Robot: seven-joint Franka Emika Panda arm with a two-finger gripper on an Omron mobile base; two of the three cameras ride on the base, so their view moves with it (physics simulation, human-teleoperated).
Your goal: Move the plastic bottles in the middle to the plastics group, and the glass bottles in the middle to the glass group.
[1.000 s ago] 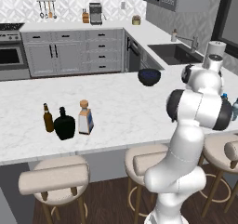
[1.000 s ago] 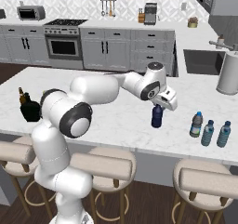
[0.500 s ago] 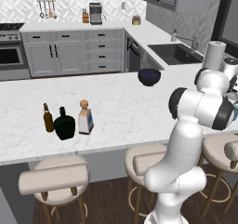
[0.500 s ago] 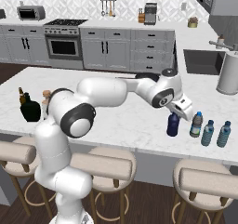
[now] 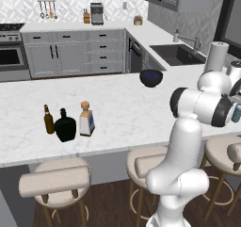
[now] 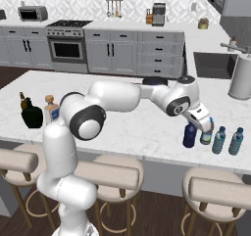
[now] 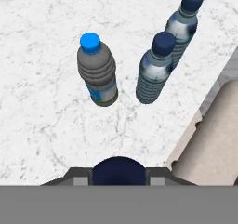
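Counter: white marble-look island top [image 6: 122, 127] with grey veining, its front edge over three round cushioned stools [image 6: 110, 174].
Room: grey cabinets [image 5: 70, 56] along the back wall, a steel oven [image 6: 66, 49], a dark sink [image 5: 176, 54] on the side run, a tall white paper-towel roll [image 6: 241, 78] near the counter's right end, and a dark round bowl [image 5: 151, 77] on the island.
Gripper [image 6: 202, 129]: clamped on the solid dark blue plastic bottle [image 6: 189, 135], which is held upright just above the marble; in the hand view its dark round cap [image 7: 118, 171] sits between the finger tips.
Plastics group: just right of that bottle, a clear bottle with a blue cap [image 7: 97, 69] and two pale teal-blue translucent bottles with darker caps [image 7: 155, 69], all upright, close together, near the counter's front edge.
Glass end: far to the left, a slim brown bottle [image 5: 48, 119], a squat black flask [image 5: 65, 125] and the squarish clear bottle with a tan cork stopper [image 5: 85, 119] stand side by side.
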